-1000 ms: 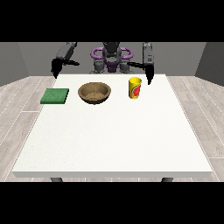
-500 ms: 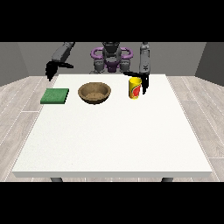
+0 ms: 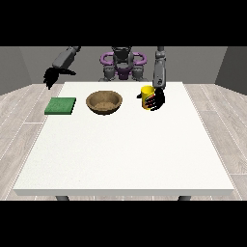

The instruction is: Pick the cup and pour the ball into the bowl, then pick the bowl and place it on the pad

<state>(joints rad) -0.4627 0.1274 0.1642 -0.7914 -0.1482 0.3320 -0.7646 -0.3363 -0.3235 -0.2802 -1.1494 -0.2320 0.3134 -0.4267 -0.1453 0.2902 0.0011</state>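
Front view: the robot hand at the view's right (image 3: 157,100) sits right of centre, touching the yellow cup (image 3: 146,97); fingers seem curled at its side, grip not confirmed. Step: grasp the cup. Wrap fully and keep it upright before lifting, so the ball, unseen here, stays in. Bowl (image 3: 104,102) just left, green pad (image 3: 61,105) further left on the table (image 3: 125,149). Other robot hand (image 3: 51,77) upper left, fingers drooping, holding nothing.

My hand at the view's right (image 3: 157,99) is low, forearm coming almost straight down from the shoulder, fingers (image 3: 151,102) spread and slightly curved toward the view's left. My hand at the view's left (image 3: 51,77) is raised out to the side, arm bent, fingers hanging down relaxed.
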